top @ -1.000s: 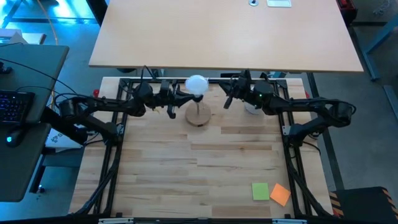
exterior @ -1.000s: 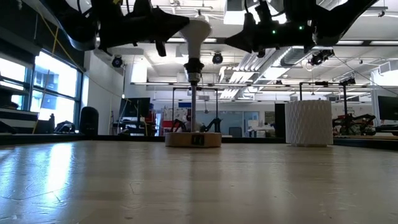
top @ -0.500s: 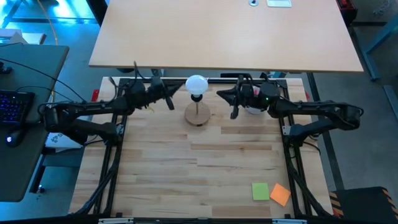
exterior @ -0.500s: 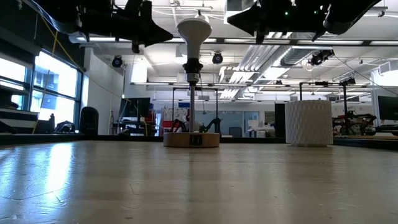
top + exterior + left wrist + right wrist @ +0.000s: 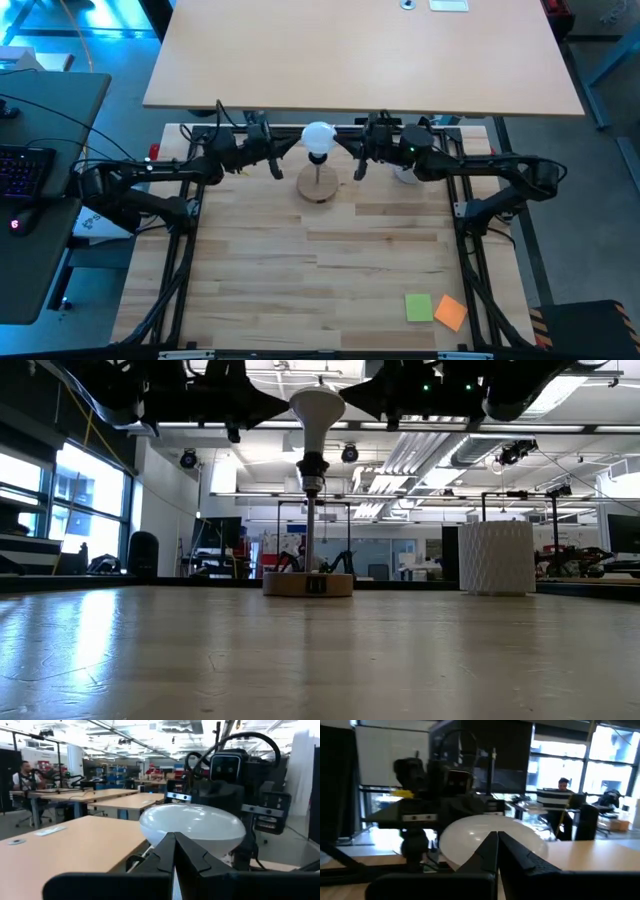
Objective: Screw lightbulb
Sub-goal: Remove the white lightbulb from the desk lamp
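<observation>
The lightbulb (image 5: 318, 138) sits upright in its stand (image 5: 318, 185) near the table's far edge, flanked by closed, empty left gripper (image 5: 289, 148) and right gripper (image 5: 344, 148).

Tan desk (image 5: 360, 55), windows (image 5: 75, 485) (bright), ceiling lights (image 5: 250, 492)

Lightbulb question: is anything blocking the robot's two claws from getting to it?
Nothing visible does. The lightbulb sits on top of its stand, with the left end effector and the right end effector, both shut, flanking it with their tips right at its sides.
</observation>
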